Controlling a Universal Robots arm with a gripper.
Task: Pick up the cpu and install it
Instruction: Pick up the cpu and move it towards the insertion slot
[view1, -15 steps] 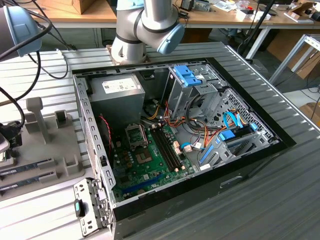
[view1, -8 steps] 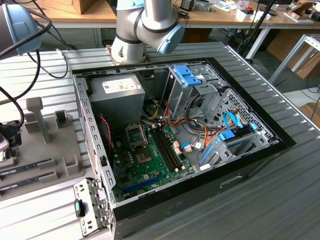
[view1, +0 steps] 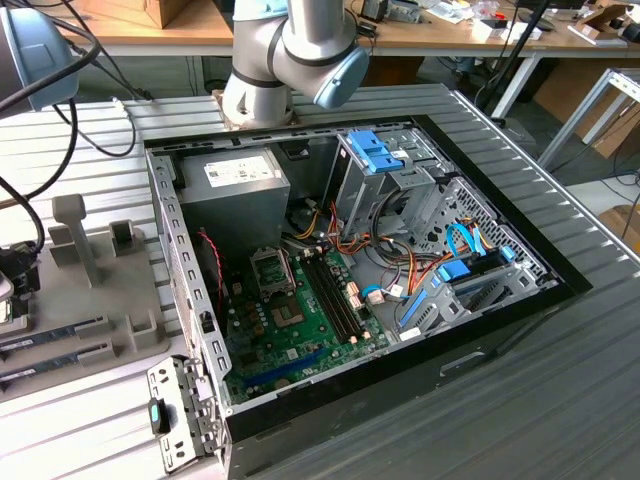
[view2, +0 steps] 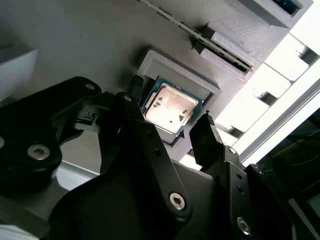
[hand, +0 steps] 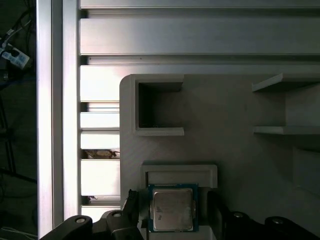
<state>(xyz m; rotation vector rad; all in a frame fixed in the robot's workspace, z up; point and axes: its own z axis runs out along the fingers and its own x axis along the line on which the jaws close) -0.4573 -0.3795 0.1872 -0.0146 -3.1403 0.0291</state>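
Cpu (view2: 169, 106) lies flat in a grey holder's (view2: 170, 65) recess in the second wrist view, directly between the claw's (view2: 171, 109) spread jaws. In the first wrist view it sits centred between both fingers (hand: 132, 212), apparently ungripped.

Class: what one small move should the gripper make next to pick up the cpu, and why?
Probably close on the cpu, perhaps after easing down slightly. In both wrist views the cpu lies flat in its grey holder, and the open gripper straddles it with a gap at each side, not yet touching.
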